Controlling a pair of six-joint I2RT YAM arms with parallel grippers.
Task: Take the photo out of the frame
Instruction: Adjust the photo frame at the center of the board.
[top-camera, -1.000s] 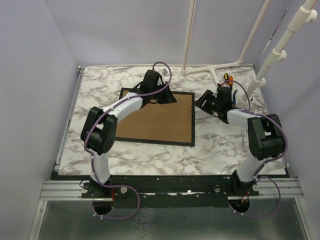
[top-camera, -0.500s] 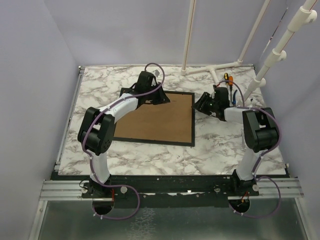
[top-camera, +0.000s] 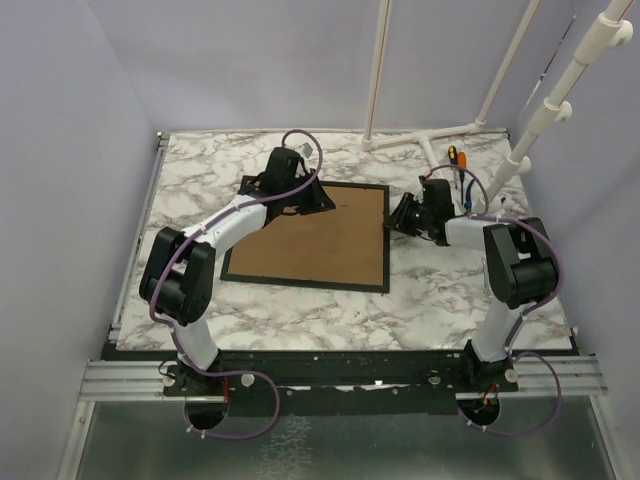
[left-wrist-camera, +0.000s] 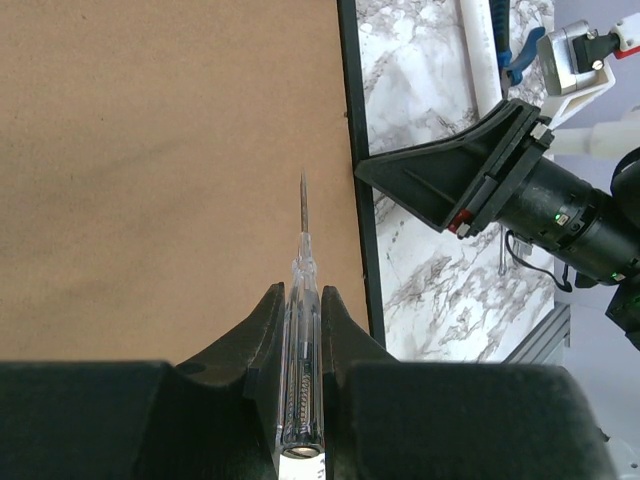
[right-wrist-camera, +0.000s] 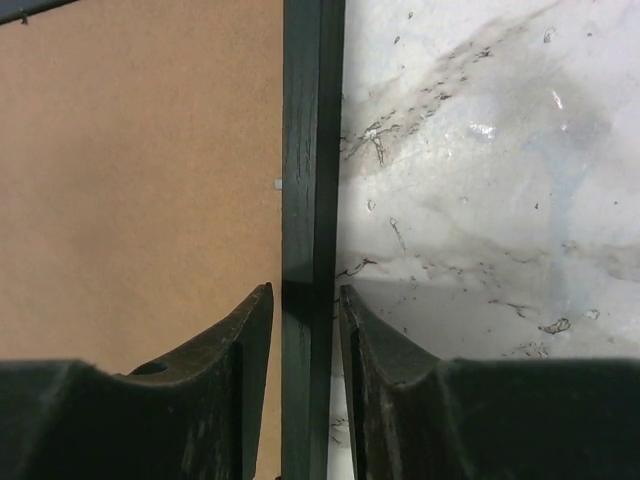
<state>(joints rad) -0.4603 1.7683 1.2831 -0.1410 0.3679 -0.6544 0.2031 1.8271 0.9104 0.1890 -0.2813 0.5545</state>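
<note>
One marble-patterned table (top-camera: 300, 310) fills most of my top view, and the frame (top-camera: 310, 245) lies flat at its centre, brown back up and thin black border showing all round. I cannot see the photo in any view. A white pipe stand (top-camera: 430, 135) sits at the table's 1 o'clock. My left arm (top-camera: 225, 225) curves in from 7 o'clock and reaches the frame's 12 o'clock edge. My right arm (top-camera: 515, 260) bends in from 4 o'clock to the frame's 2 o'clock edge. On the left wrist camera the left gripper (left-wrist-camera: 299, 310) is closed narrow on a clear-handled screwdriver (left-wrist-camera: 303, 270). Its thin metal tip points to 12 o'clock over the brown back, just beside the black border on the 3 o'clock side. Whether the tip touches the board I cannot tell. On the right wrist camera the right gripper (right-wrist-camera: 303, 300) straddles the black border with one finger over the brown back at 9 o'clock and the other over the marble at 3 o'clock. The gap is narrow, barely wider than the border, and I cannot tell whether the fingers actually pinch it. A small orange-tipped tool (top-camera: 452, 155) lies at the table's 2 o'clock, beyond the right gripper.
</note>
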